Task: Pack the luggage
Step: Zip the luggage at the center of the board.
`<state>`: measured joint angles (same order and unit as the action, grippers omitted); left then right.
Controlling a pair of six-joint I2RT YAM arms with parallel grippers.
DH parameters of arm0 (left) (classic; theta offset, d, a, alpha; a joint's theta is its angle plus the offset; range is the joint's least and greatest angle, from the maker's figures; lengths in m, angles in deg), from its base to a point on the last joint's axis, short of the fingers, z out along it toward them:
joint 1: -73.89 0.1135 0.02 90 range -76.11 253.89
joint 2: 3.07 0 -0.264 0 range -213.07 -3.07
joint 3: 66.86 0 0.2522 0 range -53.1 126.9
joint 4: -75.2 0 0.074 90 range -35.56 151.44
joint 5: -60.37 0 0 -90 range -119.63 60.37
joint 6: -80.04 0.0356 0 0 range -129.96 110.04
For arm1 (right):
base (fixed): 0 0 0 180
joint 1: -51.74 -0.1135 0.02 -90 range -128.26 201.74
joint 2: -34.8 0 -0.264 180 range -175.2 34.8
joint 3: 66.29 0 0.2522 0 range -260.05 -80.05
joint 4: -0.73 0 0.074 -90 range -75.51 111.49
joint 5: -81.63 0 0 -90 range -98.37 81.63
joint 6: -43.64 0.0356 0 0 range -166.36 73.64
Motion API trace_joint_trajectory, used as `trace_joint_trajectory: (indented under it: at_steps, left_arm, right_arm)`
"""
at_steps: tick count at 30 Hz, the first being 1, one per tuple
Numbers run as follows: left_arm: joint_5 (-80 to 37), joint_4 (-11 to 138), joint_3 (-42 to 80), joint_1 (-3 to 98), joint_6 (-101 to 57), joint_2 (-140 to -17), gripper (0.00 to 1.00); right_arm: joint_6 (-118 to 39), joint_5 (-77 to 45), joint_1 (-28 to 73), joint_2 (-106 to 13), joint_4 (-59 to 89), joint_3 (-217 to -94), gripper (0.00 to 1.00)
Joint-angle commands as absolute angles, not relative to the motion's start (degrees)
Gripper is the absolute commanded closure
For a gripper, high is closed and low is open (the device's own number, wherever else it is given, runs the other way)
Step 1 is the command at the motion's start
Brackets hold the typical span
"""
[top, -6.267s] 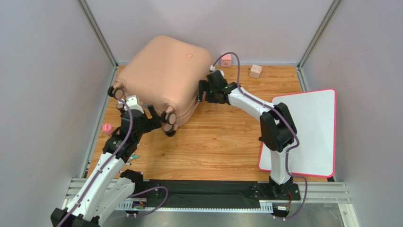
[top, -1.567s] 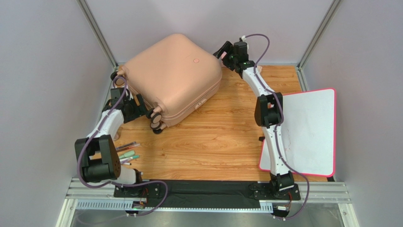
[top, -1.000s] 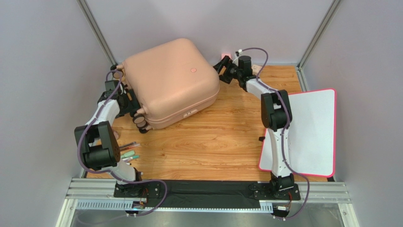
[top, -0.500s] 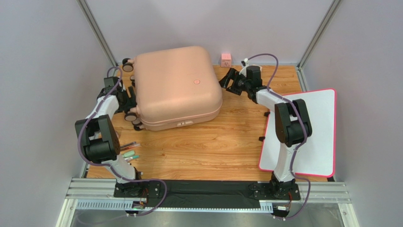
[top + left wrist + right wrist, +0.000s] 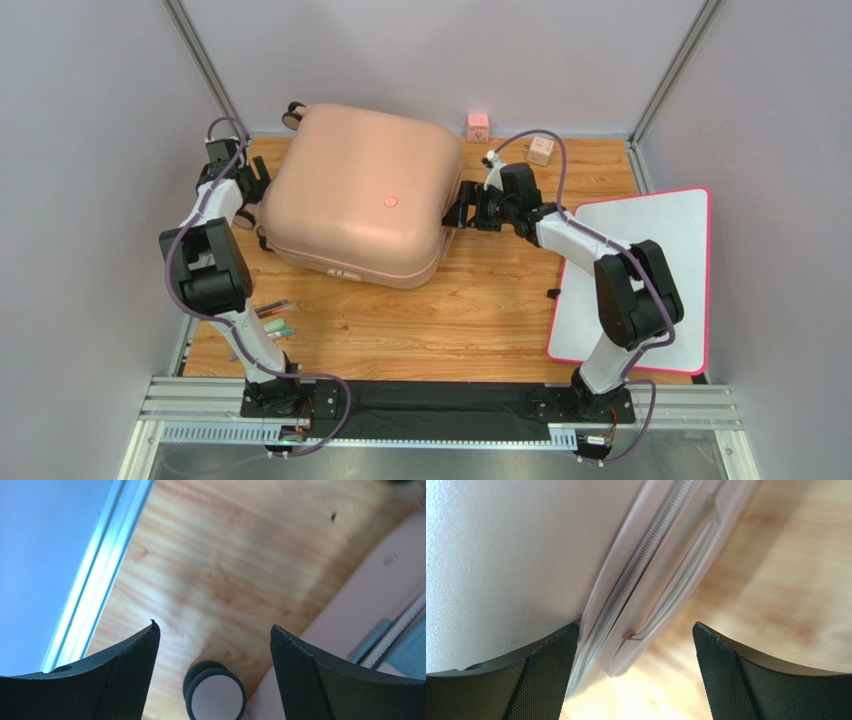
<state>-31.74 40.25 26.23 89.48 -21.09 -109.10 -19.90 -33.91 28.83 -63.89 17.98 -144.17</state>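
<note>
luggage (image 5: pixel 360 195) between claws – table's (image 5: pixel 480 310) rear

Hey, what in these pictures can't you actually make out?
- Luggage contents: its closed shell hides them in every view.
- Cube markings: too small in the top view.
- Coloured sticks, near left: too small to identify in the top view.
- Whether the right gripper touches the luggage: the right wrist view is too close to tell.
</note>
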Motion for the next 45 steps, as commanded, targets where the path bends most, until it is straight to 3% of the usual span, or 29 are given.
trace_joint_trajectory:
  at_steps: [1,8,17,33,40,45]
  left_arm:
    - [-19.3,37.8,30.7,85.0,-25.6,-110.9,0.12]
    - [-18.4,36.9,32.7,85.5,-26.2,-111.0,0.12]
    - [-19.4,37.6,28.4,85.5,-23.1,-105.6,0.12]
    - [-31.9,27.6,32.7,87.0,-26.7,-97.1,0.11]
    - [-26.2,29.7,29.7,87.0,-25.2,-92.6,0.12]
    - [-29.5,29.7,25.9,86.9,-25.9,-86.2,0.13]
  right_arm:
    - [-22.0,-42.4,19.1,-62.0,25.6,-140.0,0.12]
    - [-24.5,-31.8,21.0,-49.8,32.5,-137.4,0.10]
    - [-26.4,-26.2,38.2,-36.5,37.5,-135.6,0.06]
    - [-17.1,-25.4,43.5,-65.6,31.3,-159.8,0.11]
    - [-9.1,-27.8,43.5,-75.6,27.7,-169.7,0.12]
    - [-7.9,-29.4,42.9,-80.7,27.3,-175.1,0.12]
